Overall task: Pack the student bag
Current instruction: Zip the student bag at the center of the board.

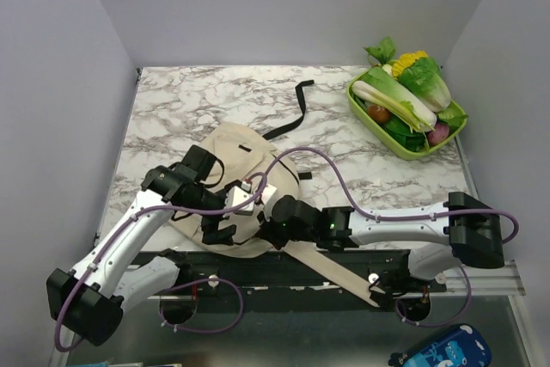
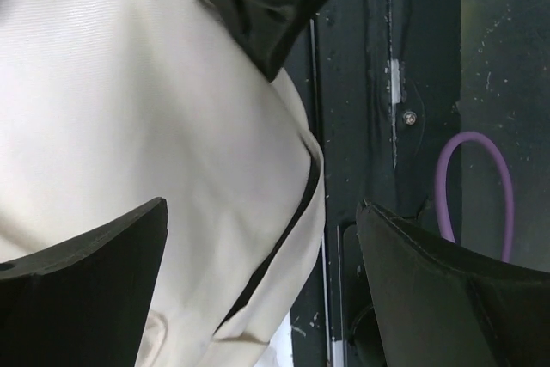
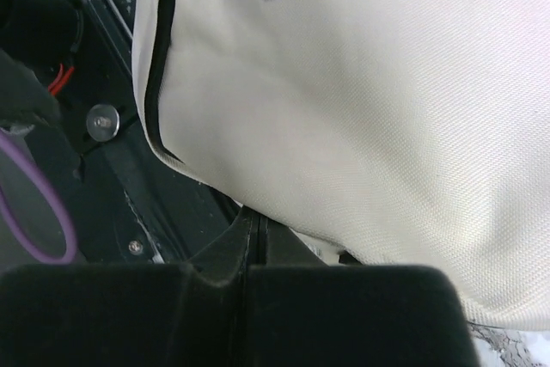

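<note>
The student bag (image 1: 236, 161), cream fabric with black trim, lies at the near edge of the marble table. Its long beige strap (image 1: 339, 274) trails over the black mounting rail, and a black strap (image 1: 292, 113) lies behind it. My left gripper (image 1: 219, 228) hangs over the bag's near left edge. In the left wrist view this gripper (image 2: 262, 285) is open, with bag fabric (image 2: 155, 126) below and between the fingers (image 2: 94, 285). My right gripper (image 1: 268, 212) is at the bag's near right edge. In the right wrist view it (image 3: 254, 228) is shut, tips against the underside of the bag (image 3: 369, 100); any pinched fabric is hidden.
A green tray (image 1: 359, 105) heaped with toy vegetables sits at the table's far right corner. A blue patterned pouch (image 1: 443, 351) lies below the table at bottom right. The black rail (image 1: 344, 257) and purple cables (image 2: 473, 182) run along the near edge. Grey walls close in on both sides.
</note>
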